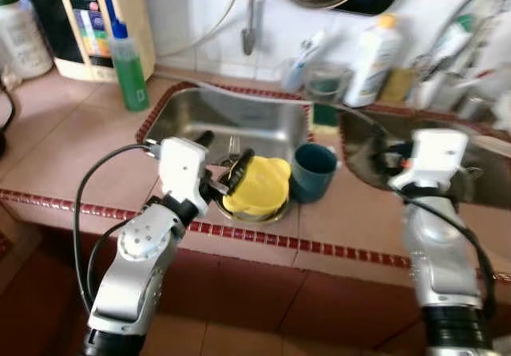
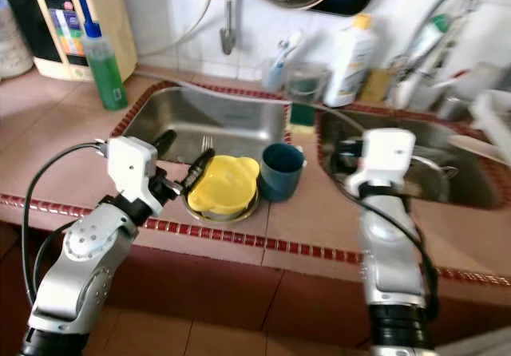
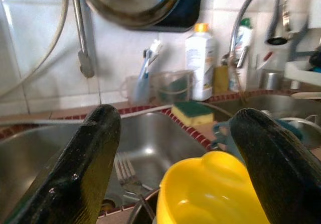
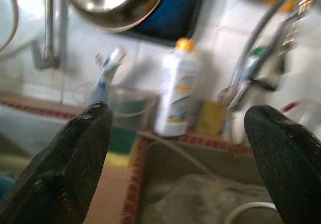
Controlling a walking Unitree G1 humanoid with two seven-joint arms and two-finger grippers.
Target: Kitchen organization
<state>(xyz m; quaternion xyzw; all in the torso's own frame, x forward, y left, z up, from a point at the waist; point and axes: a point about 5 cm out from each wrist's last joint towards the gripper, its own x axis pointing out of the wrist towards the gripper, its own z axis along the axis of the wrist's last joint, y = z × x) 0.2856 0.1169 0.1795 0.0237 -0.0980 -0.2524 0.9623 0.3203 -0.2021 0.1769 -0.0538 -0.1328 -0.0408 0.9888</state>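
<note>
A: Start with the head cameras. What is hard to read?

B: The far right of the counter is smeared by blur, so the things around the tap are only shapes. The left gripper (image 1: 222,163) partly covers the left edge of the yellow bowl (image 1: 257,186), which sits upright, mouth up, at the front right corner of the left sink (image 1: 200,116). Being round, it has no long axis to speak of. A fork (image 2: 205,143) lies in the basin behind it, tines toward the back wall.

A: And beside the bowl?

B: A teal cup (image 1: 314,172), upright, mouth up, just beside it on the tiled divider. The right gripper (image 2: 349,155) hangs over the near rim of the right sink (image 2: 471,188), its fingers mostly hidden behind its own white housing.

A: The left wrist view?

B: Both black fingers stand wide apart, holding nothing, with the yellow bowl low between them and cut off by the frame. A sponge (image 3: 193,112) lies on the divider beyond.

A: The right wrist?

B: Blurred. Its fingers are spread too, nothing between them; a white bottle (image 4: 176,96) stands against the white wall tiles, and what lies in the sink is perhaps a cloth.

A: The room?

B: A pinkish tiled counter (image 1: 72,144) edged in red mosaic, a green bottle (image 1: 128,65) at the back left.
</note>
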